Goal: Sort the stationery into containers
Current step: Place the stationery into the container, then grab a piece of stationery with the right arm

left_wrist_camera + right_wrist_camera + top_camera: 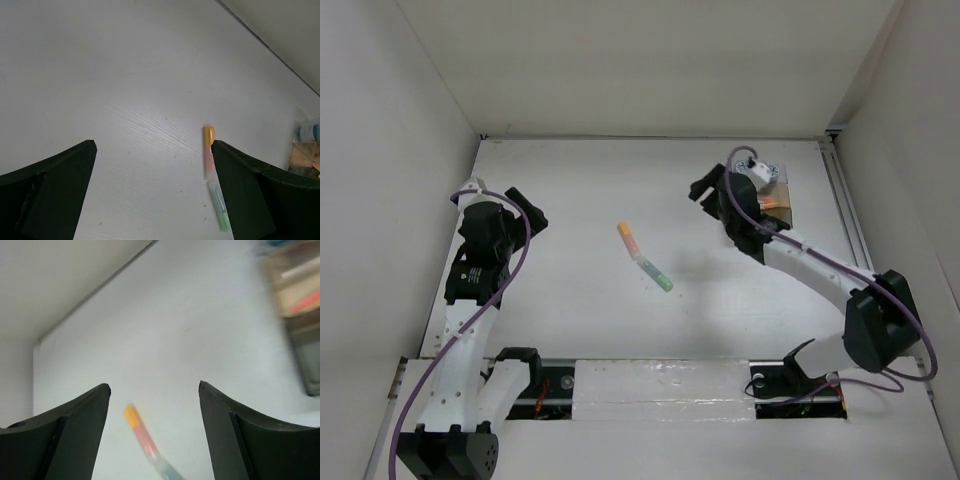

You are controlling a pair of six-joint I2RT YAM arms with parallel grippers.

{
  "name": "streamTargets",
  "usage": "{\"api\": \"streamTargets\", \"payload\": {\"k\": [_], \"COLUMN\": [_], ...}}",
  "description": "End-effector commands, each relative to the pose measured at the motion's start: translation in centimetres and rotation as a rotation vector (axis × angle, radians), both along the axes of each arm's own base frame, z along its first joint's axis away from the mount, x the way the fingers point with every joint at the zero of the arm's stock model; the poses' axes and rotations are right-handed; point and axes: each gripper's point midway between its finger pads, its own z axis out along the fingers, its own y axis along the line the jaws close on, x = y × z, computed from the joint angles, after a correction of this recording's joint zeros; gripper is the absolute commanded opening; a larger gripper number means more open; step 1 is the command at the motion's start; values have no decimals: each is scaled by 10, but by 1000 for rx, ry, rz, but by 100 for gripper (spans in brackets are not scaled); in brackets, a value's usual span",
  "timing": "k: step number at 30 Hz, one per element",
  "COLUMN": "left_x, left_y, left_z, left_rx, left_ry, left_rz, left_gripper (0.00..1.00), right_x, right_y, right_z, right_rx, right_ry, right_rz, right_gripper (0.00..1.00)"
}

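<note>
An orange-capped marker (629, 240) and a green marker (655, 273) lie end to end on the white table near the middle. Both show in the left wrist view, the orange one (208, 150) above the green one (219, 205), and the orange one shows blurred in the right wrist view (140, 432). The clear organizer box (778, 205), tan inside, stands at the back right with pens in it and two blue-and-white round items in its back compartment. My left gripper (523, 208) is open and empty at the left. My right gripper (703, 190) is open and empty, just left of the box.
White walls close the table in at the back, left and right. A rail (845, 205) runs along the right edge. The box shows blurred at the right edge of the right wrist view (300, 305) and at the right edge of the left wrist view (304, 155).
</note>
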Motion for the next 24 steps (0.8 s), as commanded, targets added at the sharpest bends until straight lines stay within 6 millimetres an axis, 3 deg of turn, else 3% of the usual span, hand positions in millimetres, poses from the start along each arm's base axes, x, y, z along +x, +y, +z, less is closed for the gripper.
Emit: {"api": "streamTargets", "payload": {"k": [1, 5, 6, 8, 9, 10, 11, 12, 13, 14, 15, 16, 18, 20, 21, 24], "left_x": [-1, -1, -1, -2, -5, -5, -7, -10, -10, -10, -10, -10, -9, -8, -7, -6], "left_y": [14, 23, 22, 24, 27, 28, 30, 33, 33, 33, 33, 33, 32, 30, 27, 26], "left_z": [-6, -3, -3, 0, 2, 2, 6, 7, 7, 7, 7, 7, 4, 2, 2, 3], "left_rx": [13, 16, 8, 11, 10, 14, 17, 15, 15, 15, 15, 15, 12, 16, 10, 13], "left_ry": [17, 22, 20, 11, 5, 4, -10, -16, -16, -16, -16, -16, -5, 6, 7, -1], "left_rz": [84, 144, 148, 156, 176, 184, 192, 215, 215, 215, 215, 215, 207, 194, 181, 168], "left_gripper": [99, 99, 99, 99, 99, 99, 99, 99, 99, 99, 99, 99, 99, 99, 99, 99], "right_x": [-7, -47, -49, -50, -54, -50, -52, -53, -42, -39, -38, -30, -21, -7, -6, 3], "right_y": [70, 136, 149, 166, 184, 191, 199, 201, 209, 212, 217, 226, 227, 228, 229, 233], "right_z": [11, -24, -21, -43, -37, -61, -70, -82, -75, -101, -106, -100, -122, -120, -135, -137], "right_rx": [-242, -310, -317, -366, -362, -386, -420, -458, -461, -496, -519, -527, -572, -604, -616, -639], "right_ry": [-3, 133, 119, 150, 137, 185, 198, 233, 224, 276, 280, 253, 292, 296, 323, 323], "right_rz": [443, 727, 753, 786, 833, 861, 892, 895, 885, 899, 903, 885, 866, 823, 826, 814], "right_gripper": [77, 77, 77, 76, 76, 76, 75, 75, 73, 73, 73, 73, 72, 72, 72, 71]}}
